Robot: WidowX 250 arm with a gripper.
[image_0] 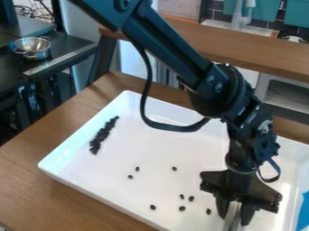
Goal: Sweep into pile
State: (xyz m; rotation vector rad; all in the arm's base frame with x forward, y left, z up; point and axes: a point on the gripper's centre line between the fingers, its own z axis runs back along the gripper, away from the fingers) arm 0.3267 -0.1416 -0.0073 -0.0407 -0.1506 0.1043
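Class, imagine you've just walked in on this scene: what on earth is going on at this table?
A robot arm's gripper holds a grey tool low over the right part of a white tray. The job seems to be sweeping small dark beans together. A long, narrow pile lies near the tray's left side, while eight loose beans are still scattered.

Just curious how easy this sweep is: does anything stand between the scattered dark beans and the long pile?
Nothing visible does: between the scattered beans and the long pile there is only the white tray.
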